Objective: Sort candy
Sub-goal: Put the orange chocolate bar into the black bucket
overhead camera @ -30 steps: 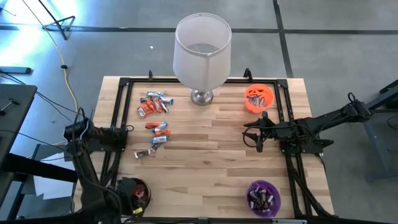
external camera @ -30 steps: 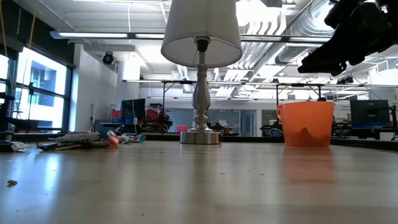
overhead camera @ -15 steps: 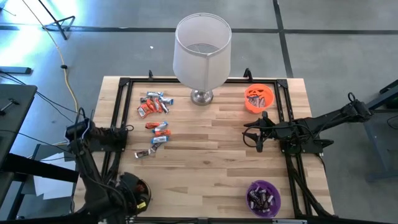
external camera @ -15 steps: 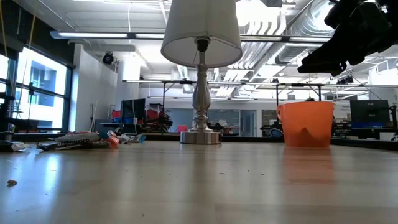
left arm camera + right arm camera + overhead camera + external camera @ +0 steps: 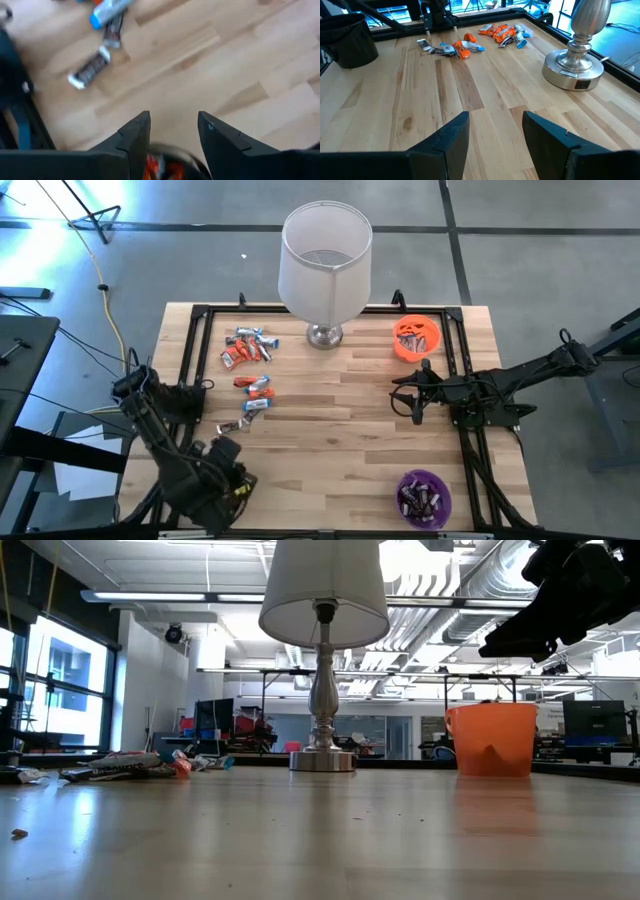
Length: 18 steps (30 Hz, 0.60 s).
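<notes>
Since a second ago the left gripper point(image 5: 172, 132) is lifting off the small black bowl point(image 5: 167, 162) at the table's near left corner and swinging toward the middle; its fingers are now standing apart with nothing between them, and red-wrapped pieces are lying in the bowl just beneath, so a drop looks finished; the right gripper point(image 5: 417, 394) is staying put over the right side of the pale wooden table point(image 5: 340, 430), fingers spread and empty, probably keeping out of the way; the loose wrapped candy bars point(image 5: 248, 350), orange, brown and silvery blue, are lying in two clusters on the far left; more are sitting in the orange bowl point(image 5: 416, 338) and the purple bowl point(image 5: 424, 496); a white-shaded metal lamp point(image 5: 324, 265) is standing at the far edge.
</notes>
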Each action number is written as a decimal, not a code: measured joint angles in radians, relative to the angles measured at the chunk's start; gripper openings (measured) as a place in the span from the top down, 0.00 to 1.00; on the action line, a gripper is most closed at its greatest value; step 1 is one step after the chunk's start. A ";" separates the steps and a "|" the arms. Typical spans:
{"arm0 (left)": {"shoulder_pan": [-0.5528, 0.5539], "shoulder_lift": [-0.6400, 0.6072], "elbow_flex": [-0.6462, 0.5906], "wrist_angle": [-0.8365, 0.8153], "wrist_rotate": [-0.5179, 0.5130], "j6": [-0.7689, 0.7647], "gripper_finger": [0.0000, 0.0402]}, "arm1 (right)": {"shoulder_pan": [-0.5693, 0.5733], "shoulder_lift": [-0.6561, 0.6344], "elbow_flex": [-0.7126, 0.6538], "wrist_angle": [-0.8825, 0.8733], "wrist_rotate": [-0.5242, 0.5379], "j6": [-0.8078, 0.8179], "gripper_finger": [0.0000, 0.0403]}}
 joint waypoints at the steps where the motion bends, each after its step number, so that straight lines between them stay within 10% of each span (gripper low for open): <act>1: 0.014 -0.005 -0.007 -0.003 -0.007 0.030 0.62 | 0.000 0.000 0.000 0.000 0.000 0.000 0.55; 18: 0.368 -0.182 -0.333 0.067 -0.003 0.431 0.62 | 0.000 0.000 0.000 0.000 0.000 0.000 0.55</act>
